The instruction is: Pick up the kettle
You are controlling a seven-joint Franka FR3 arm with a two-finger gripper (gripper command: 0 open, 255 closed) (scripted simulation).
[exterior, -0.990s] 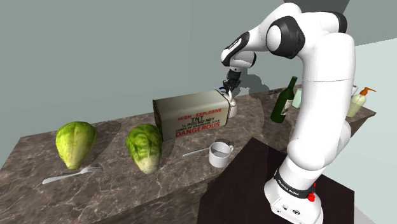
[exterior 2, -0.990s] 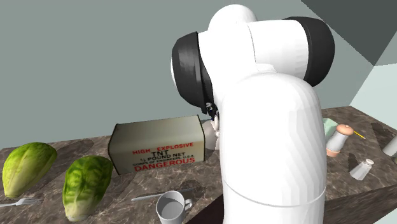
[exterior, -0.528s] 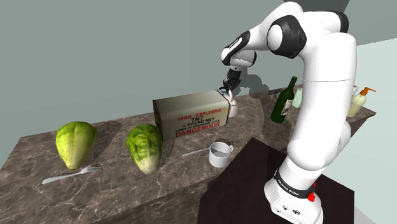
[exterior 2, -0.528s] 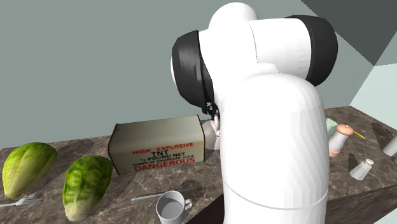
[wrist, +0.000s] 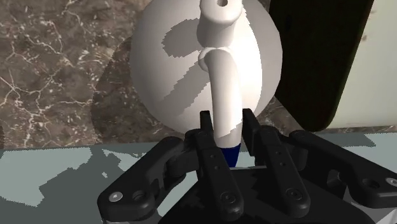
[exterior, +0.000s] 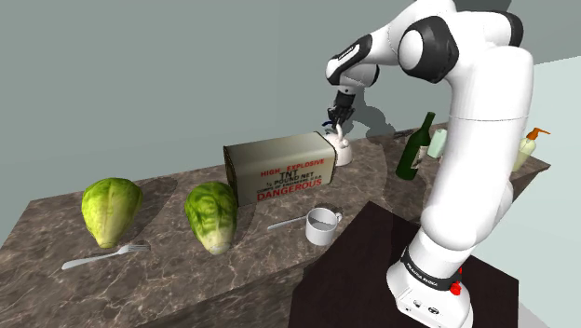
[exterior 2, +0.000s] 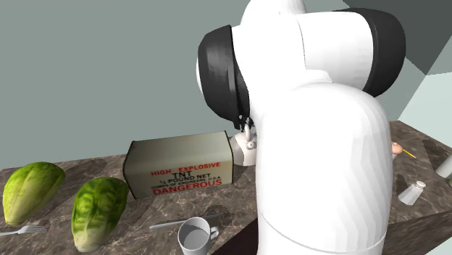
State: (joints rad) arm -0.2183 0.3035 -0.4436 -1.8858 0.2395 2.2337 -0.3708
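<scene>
The kettle (wrist: 191, 57) is a round white pot with a spout and a curved white handle that ends in a blue tip. My gripper (wrist: 227, 127) is shut on that handle, one finger on each side. In the shoulder view the kettle (exterior: 341, 149) hangs just off the counter at the far end of the TNT box, under the gripper (exterior: 335, 125). In the second exterior view a bit of the kettle (exterior 2: 246, 148) peeks out between the box and the arm, which hides the hand.
A TNT box (exterior: 279, 168) lies right beside the kettle. Two lettuce heads (exterior: 210, 214), a fork (exterior: 102, 254) and a mug (exterior: 322, 225) with a spoon sit on the marble counter (exterior: 186, 280). A green bottle (exterior: 415, 146) and a soap dispenser (exterior: 524, 147) stand toward the shoulder view's right.
The arm has risen, and the kettle has come up a little with the gripper, off the counter. The fingers stay clasped on the handle.
</scene>
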